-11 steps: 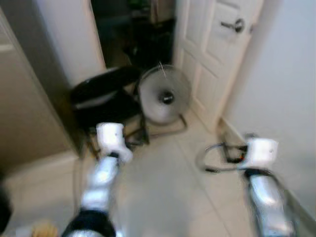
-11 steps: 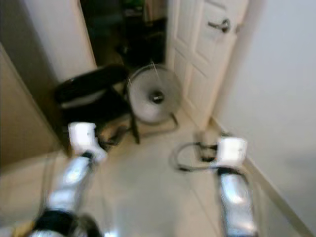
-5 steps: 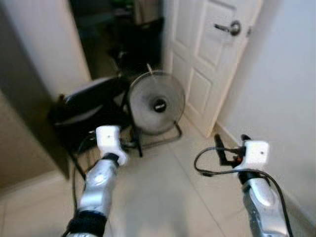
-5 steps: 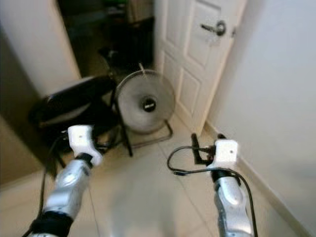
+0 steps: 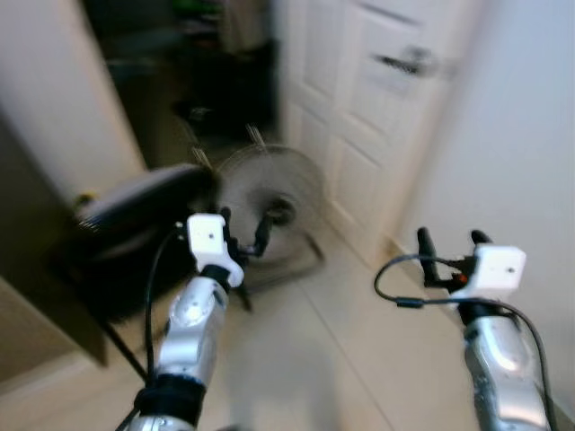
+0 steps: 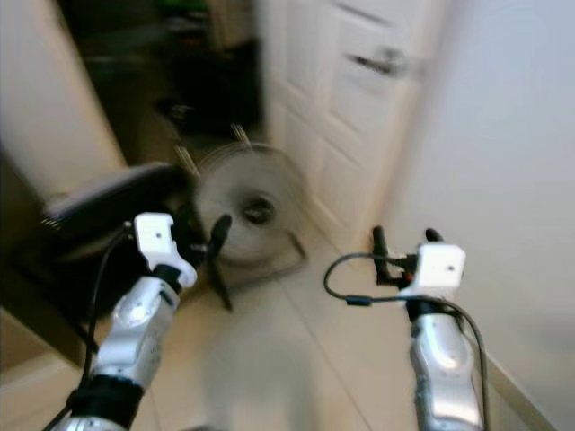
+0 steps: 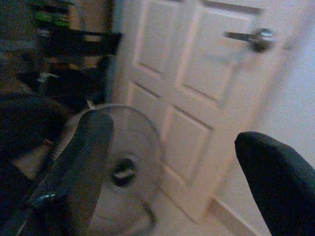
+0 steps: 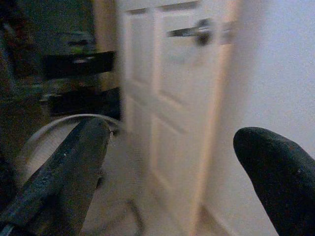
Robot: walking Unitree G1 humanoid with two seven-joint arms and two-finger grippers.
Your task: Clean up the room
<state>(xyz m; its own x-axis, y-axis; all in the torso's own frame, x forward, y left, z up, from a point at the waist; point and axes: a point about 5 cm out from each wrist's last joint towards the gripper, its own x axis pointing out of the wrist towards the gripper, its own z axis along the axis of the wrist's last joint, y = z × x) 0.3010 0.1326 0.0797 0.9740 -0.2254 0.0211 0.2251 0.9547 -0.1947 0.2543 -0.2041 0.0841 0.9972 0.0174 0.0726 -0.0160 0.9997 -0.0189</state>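
The eye views are blurred by motion. My left gripper (image 5: 244, 232) is held out ahead at chest height, open and empty, in front of a round floor fan (image 5: 274, 205). My right gripper (image 5: 448, 246) is also open and empty, held out near the right wall with a black cable looping from its wrist. In the left wrist view the two black fingers (image 7: 81, 162) frame the fan (image 7: 125, 162) and a white door (image 7: 197, 98).
A black chair (image 5: 139, 205) stands left of the fan at a dark doorway (image 5: 193, 72). The white panelled door (image 5: 377, 126) with a lever handle (image 5: 409, 63) is open on the right. A white wall (image 5: 530, 135) runs along the right; pale floor tiles (image 5: 359, 359) lie ahead.
The whole picture has shifted and blurred as the camera moved. Both arms have moved a little, and the left gripper's fingers show in front of the fan.
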